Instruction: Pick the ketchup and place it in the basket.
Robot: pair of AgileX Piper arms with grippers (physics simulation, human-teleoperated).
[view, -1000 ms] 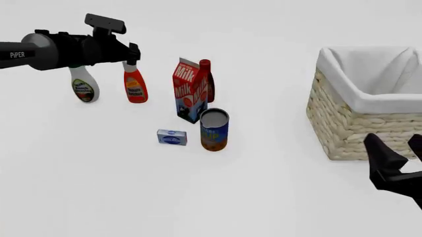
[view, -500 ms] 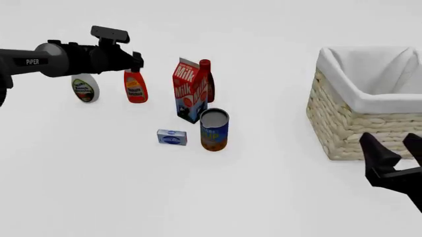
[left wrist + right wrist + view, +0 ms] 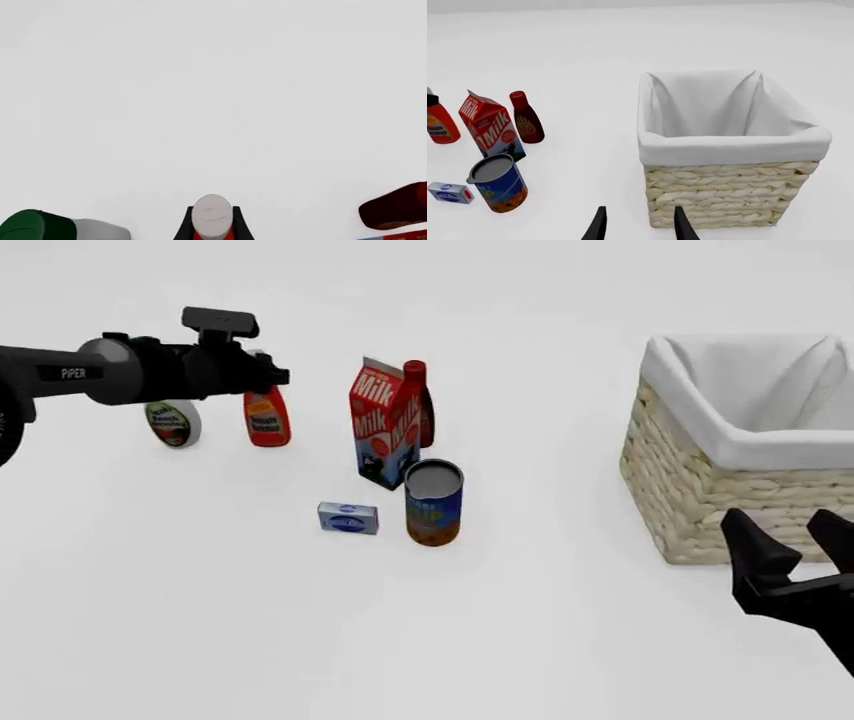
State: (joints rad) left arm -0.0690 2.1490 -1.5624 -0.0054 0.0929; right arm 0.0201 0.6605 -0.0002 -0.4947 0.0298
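Left jaws clamp ketchup neck; white bottle beside, milk carton between it and basket. Right jaws spread apart.

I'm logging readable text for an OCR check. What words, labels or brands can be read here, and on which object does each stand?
"PiPER": white letters on the left arm.
"Milk": white letters on the red milk carton, on two of its faces.
Ketchup label: dark text, too blurred to read.
White bottle label: too blurred.
Dark red bottle, can, small blue box: print too small to read.
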